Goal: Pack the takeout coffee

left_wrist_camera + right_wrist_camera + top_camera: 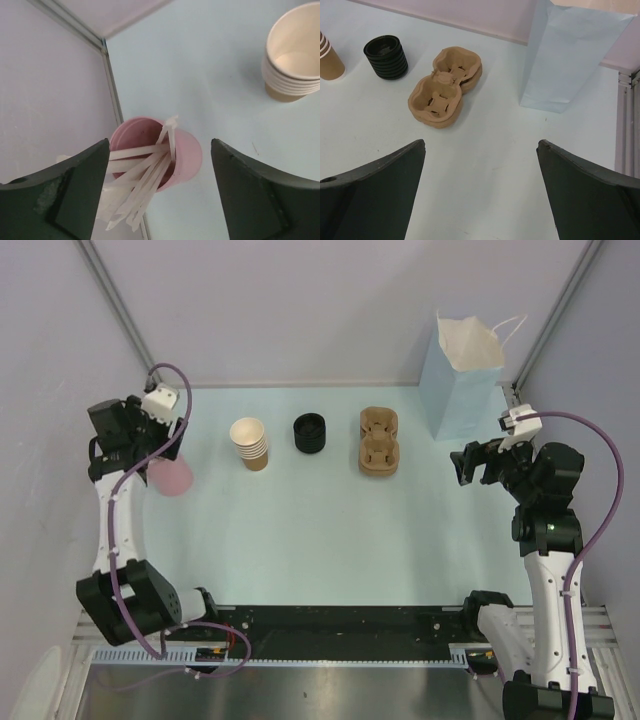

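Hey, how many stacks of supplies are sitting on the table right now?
3, in a row: tan cups left, black lids middle, pulp cup carriers right. None appears hidden.

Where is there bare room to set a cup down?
Bare: near half of the pale blue table, before the row. Crowded: the back row, pink stirrer cup, stacked tan paper cups, black plastic lids, brown pulp carrier, blue paper bag.

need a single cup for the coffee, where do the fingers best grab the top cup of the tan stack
Likely best: take the top cup by its rim, coming straight down from above, pinching the wall inside and out. It stands upright, mouth open, nested in the stack of tan cups, so only its rim band shows above the next.
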